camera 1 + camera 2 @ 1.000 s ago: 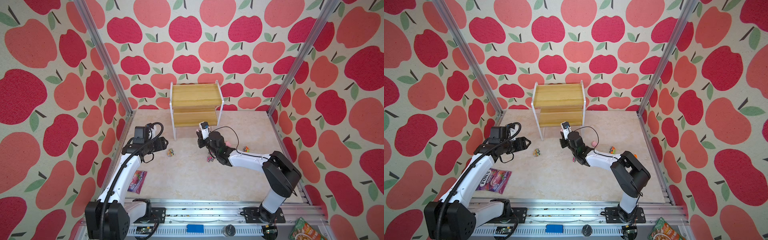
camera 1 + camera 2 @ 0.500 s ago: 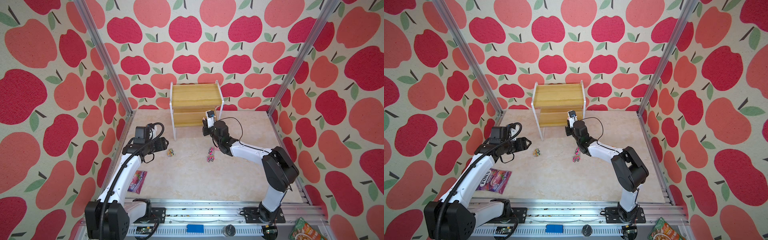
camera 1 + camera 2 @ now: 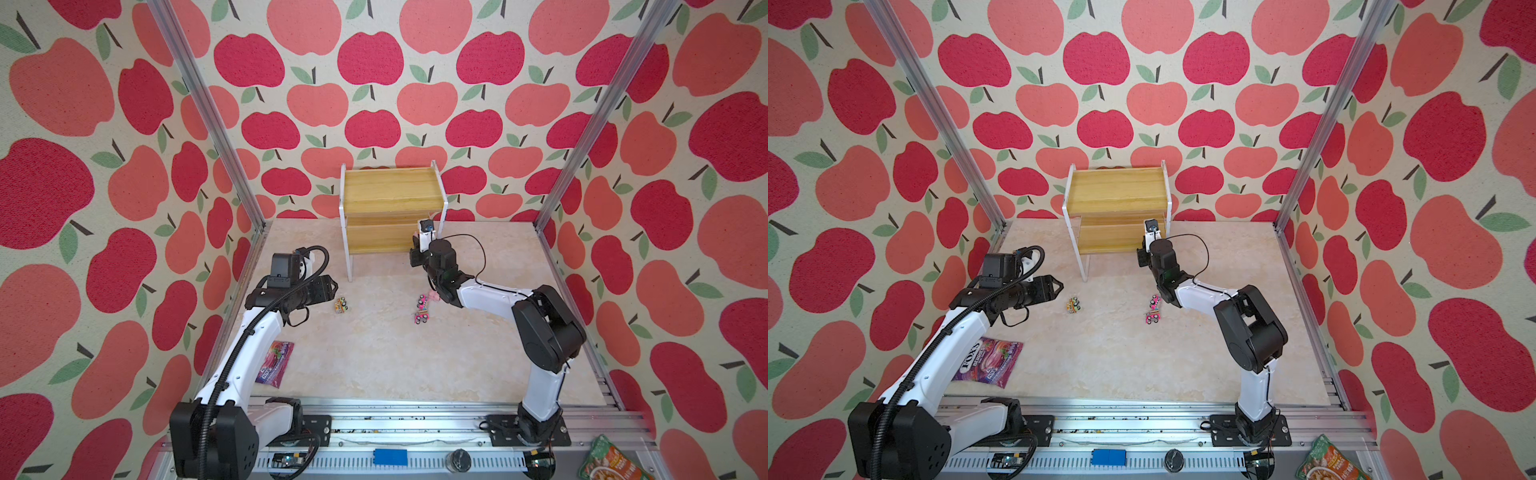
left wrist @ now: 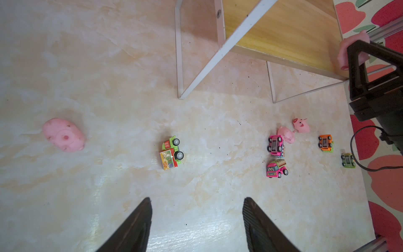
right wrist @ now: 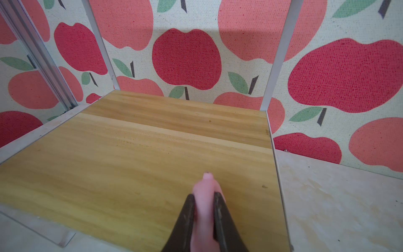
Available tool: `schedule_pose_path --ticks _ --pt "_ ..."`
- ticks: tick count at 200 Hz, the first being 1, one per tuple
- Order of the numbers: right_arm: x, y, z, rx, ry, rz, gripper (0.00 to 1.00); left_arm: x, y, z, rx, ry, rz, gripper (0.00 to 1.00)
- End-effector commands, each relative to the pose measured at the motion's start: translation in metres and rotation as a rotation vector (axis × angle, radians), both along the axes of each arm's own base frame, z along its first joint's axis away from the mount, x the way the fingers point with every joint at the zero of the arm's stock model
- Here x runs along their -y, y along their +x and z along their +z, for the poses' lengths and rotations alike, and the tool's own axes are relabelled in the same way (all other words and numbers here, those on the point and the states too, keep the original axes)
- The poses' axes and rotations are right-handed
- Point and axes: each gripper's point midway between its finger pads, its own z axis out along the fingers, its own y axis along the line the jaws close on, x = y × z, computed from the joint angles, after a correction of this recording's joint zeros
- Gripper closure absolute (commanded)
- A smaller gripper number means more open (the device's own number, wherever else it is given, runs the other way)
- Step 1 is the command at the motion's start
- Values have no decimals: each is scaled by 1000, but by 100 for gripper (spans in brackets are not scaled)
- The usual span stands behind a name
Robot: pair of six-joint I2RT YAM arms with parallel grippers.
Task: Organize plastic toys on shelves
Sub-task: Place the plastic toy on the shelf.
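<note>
Right gripper (image 5: 204,196): jaws closed narrowly on a pink pig (image 5: 205,185), which juts forward from between the fingers (image 5: 188,209) over the lower board (image 5: 130,163) of the shelf (image 3: 390,195). Both top views place this wrist at the board's front corner on the right arm's side. Whether the pig touches the wood cannot be told. Both boards of the shelf are otherwise bare. Left gripper (image 3: 1056,286): jaws standing well apart and holding nothing, hovering above the table (image 3: 374,365) and pointing toward a green truck (image 4: 172,152), which sits alone just ahead of it. In the left wrist view a lone pig (image 4: 63,135) lies on the table, well apart from the green truck. Nearer the right arm is a cluster: two small pigs (image 4: 285,134) side by side, a pink truck turned wheels-up (image 4: 275,143) just beside them, and a second pink truck on its wheels (image 4: 276,168) close by. Beyond these lie an orange truck (image 4: 325,143) and a small olive truck (image 4: 348,160), both wheels-up. A purple packet (image 3: 988,365) lies flat on the table beside the left arm. A green pouch (image 3: 1329,461) rests off the table by the front rail.
</note>
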Motion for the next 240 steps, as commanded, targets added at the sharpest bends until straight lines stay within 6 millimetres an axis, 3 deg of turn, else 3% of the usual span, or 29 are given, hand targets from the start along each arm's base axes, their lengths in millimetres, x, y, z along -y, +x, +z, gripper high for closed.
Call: schedule_pose_path --ticks 1,125,179,240 --pt "2 12 15 40 49 -35 80 -1 -7 -11 -38 27 -13 31" --pt "0 31 2 7 38 -42 75 -1 -6 -15 -51 33 -16 31" --pt "-2 18 18 16 78 11 53 -4 -6 -15 -47 45 -6 30" --pt "-7 -19 35 26 133 113 31 -13 -5 -15 -45 67 24 26"
